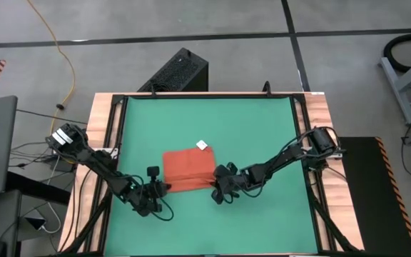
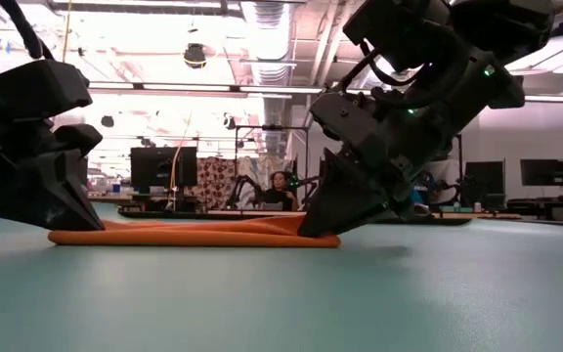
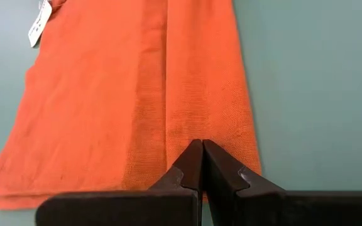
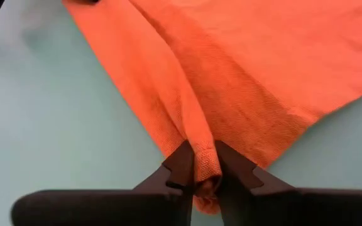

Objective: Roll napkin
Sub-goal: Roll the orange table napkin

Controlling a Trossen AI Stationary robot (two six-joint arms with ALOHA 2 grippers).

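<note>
One napkin (image 1: 188,170): right pincer (image 4: 199,164) is pinching its fold; left pincer (image 3: 202,150) is resting closed at its edge; white tag (image 1: 202,145) is showing overhead and in the left wrist view

Orange-red cloth showing against green

The napkin (image 1: 188,170) is showing plain orange-red with a fine woven texture, its tag (image 1: 202,145) white with dark print; the table (image 1: 262,128) is showing flat green inside a pale wood border, and both grippers are looking black.
</note>
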